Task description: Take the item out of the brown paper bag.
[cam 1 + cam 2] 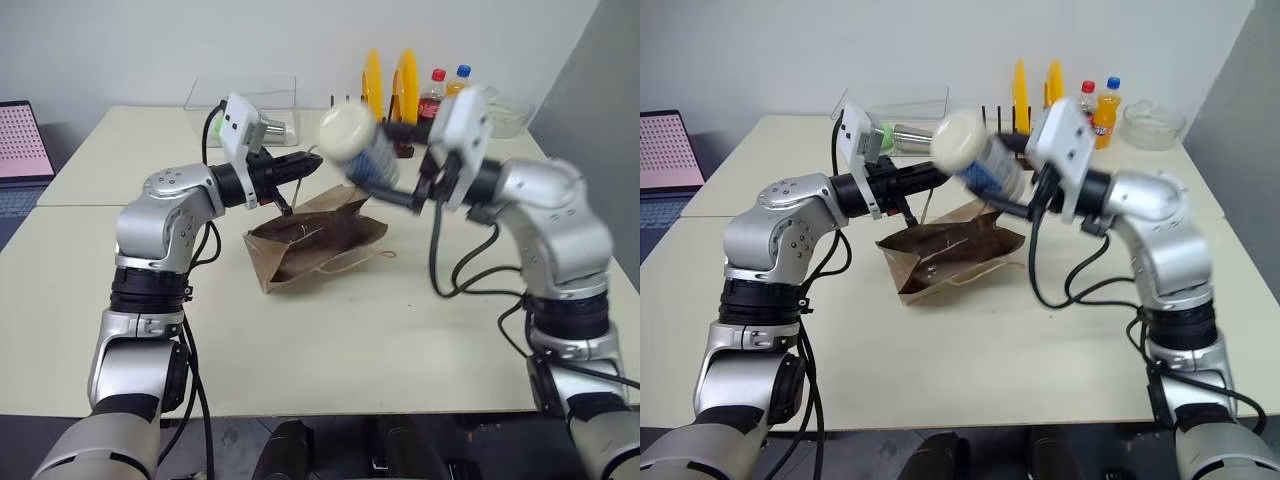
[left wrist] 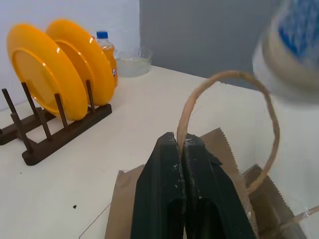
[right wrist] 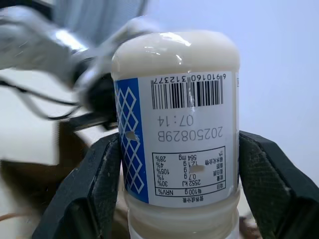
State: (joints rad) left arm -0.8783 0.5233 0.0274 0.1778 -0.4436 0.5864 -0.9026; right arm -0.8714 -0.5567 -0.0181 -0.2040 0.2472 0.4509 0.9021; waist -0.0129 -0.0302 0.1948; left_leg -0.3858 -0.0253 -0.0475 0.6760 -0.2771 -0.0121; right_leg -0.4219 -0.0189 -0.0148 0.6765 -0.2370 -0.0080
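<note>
You are looking down from the head over the surface through both eyes; each wrist camera is peering closely along its claw.

Even, bright indoor light falls from above, with no hard glare on the pale table. Shadows are soft and short: a faint one lies just beside the brown paper bag. The item is smeared by motion blur in both eye views, its edges ghosted. In the right wrist view its label is sharp, while everything behind it is streaked. In the left wrist view the item is out of focus; the orange plates look crisp.
</note>
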